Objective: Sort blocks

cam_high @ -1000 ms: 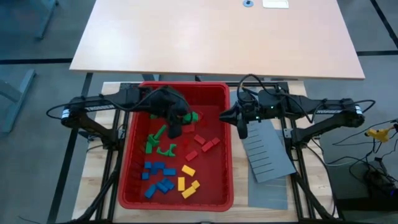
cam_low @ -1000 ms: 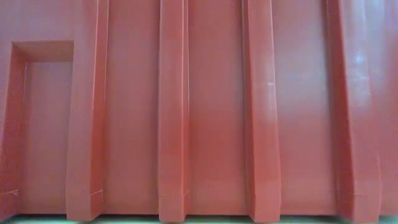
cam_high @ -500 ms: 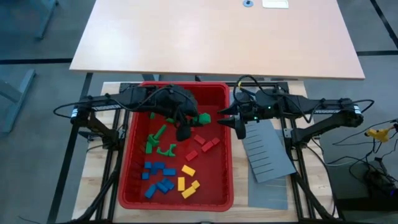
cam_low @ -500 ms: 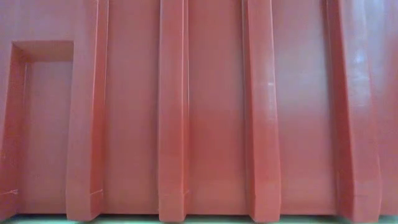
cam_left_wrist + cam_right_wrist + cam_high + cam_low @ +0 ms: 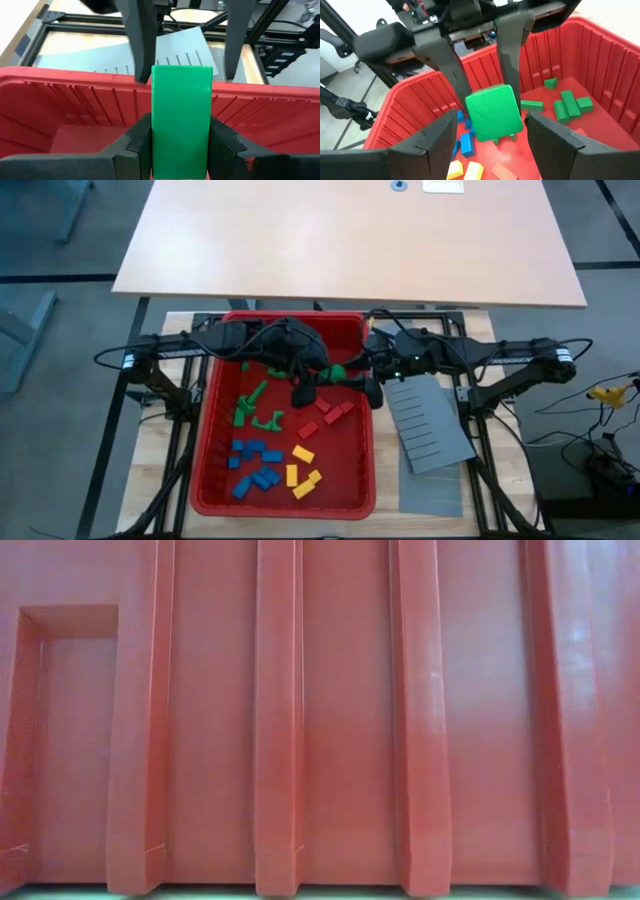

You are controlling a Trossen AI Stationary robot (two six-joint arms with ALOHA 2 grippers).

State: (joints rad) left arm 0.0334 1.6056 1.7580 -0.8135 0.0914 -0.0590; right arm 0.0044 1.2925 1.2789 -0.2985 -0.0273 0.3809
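Left gripper [image 5: 318,376] over the red bin [image 5: 212,430], upper middle of it, clamped on a green block [image 5: 338,371]; in left wrist view that green block [image 5: 182,120] stands upright, pinched between both dark fingers [image 5: 136,145], sticking out past the tips toward the bin's far wall. Green blocks [image 5: 255,405] loose on bin floor below-left of the gripper, blue blocks [image 5: 255,465] in the lower left part, yellow blocks [image 5: 302,470] lower middle, red blocks [image 5: 335,412] just below the held block, none of these touching either gripper. Right gripper [image 5: 368,383] just beside the held block on its right side, at the bin's right wall, jaws spread wide; in right wrist view green block [image 5: 494,112] sits between the right arm's open fingers [image 5: 435,135], not gripped by them, left arm's fingers pinching it from above. Grey slotted panel [image 5: 430,425] on the table right of the bin, apart from both grippers. Low view filled by the ribbed bin wall [image 5: 320,720] only.
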